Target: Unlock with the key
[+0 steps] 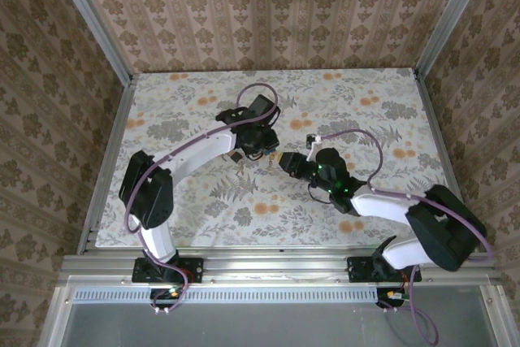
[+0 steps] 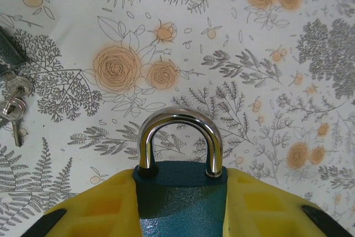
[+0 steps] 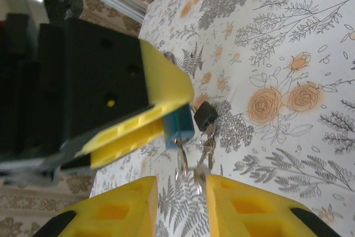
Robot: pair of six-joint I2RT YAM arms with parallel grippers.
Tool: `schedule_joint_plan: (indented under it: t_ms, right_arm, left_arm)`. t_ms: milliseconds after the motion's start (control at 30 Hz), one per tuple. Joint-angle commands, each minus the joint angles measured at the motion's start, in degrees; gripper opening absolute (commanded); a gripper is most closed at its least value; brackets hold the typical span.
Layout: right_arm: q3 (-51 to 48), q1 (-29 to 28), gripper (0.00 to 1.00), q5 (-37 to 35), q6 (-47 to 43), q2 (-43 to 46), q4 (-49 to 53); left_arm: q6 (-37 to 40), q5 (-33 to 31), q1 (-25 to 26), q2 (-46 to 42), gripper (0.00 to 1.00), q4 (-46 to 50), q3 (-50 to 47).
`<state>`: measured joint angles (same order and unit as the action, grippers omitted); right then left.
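The left gripper [image 2: 180, 178] is clenched on the small blue padlock with a silver shackle [image 2: 181, 215], yellow fingers pressed to both flanks of the body and the shackle pointing out ahead of them, above the flower-printed table [image 3: 288, 37]. The tiny silver key juts from the end of the padlock that sticks out of those fingers. Its blade is hidden in the keyway. A separate black squarish thing lies on the table with small silver keys [image 3: 202, 156]. That gripper is released, its two yellow fingers spread with nothing between the pads. From the right gripper the key lies straight ahead and about on the gap's centre line, just past the fingertips. The right arm is the free one and the nearer, so the pinch on the silver key looks to be its job, needing a short advance along its own axis.
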<state>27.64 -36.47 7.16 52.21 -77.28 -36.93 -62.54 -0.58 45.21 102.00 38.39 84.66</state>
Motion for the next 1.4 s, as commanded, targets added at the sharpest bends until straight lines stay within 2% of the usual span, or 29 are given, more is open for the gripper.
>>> schedule_joint_plan:
  t_ms: [0,133,367,500,633,833,1100,1367]
  right_arm:
    - [-1.5,0.3,0.24,2.8,-3.5,4.1,7.4]
    - [-2.6,0.8,0.22,4.5,-4.1,7.0,7.3]
    - [-1.2,1.7,0.35,7.6,-3.3,4.5,4.4]
    - [-0.9,2.7,0.34,9.2,-1.3,1.7,0.4]
    - [-1.0,3.5,0.27,9.8,0.3,-0.2,-3.7]
    - [-1.1,4.3,0.32,8.7,0.9,0.0,-4.2]
    - [-0.7,5.4,0.25,9.2,1.8,-1.4,-5.8]
    - [-0.1,5.8,0.12,9.4,2.0,-1.5,-6.8]
  left_arm:
    - [1.7,1.4,-0.2,-2.5,0.18,-5.4,-1.9]
    - [2.3,2.5,0.2,-4.0,0.19,-9.2,-4.3]
    - [1.9,4.0,1.0,-5.5,0.19,-12.4,-6.5]
    - [1.6,4.8,1.5,-6.1,0.19,-14.3,-7.4]
    - [1.1,6.1,1.7,-6.3,0.19,-15.4,-7.9]
    - [0.8,6.8,2.0,-6.2,0.19,-15.7,-8.0]
    - [0.4,8.0,2.3,-6.1,0.19,-16.6,-7.7]
    - [-0.5,10.4,2.6,-5.9,0.19,-19.0,-8.3]
